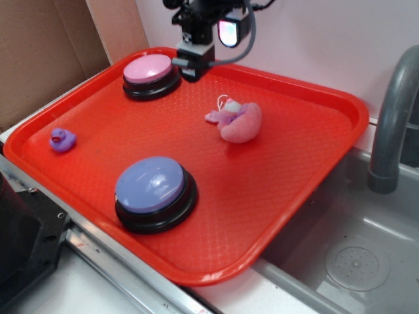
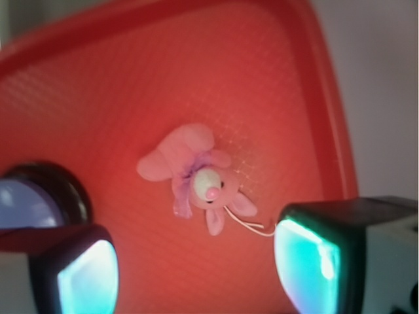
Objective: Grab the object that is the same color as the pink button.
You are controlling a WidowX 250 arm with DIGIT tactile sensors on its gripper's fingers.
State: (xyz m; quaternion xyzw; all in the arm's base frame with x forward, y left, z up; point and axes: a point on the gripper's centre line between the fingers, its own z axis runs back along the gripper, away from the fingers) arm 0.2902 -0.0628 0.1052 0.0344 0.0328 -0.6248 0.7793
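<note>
The pink plush toy [image 1: 239,120] lies on the red tray [image 1: 308,157], clear of the gripper [image 2: 196,268]. The gripper hangs above the tray's far edge, jaws spread wide, holding nothing.

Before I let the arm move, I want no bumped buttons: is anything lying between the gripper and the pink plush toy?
Nothing visible does. The gripper hangs beside the pink button at the tray's far edge, and only bare tray separates it from the pink plush toy. In the wrist view the toy lies in the clear between the open fingers.
</note>
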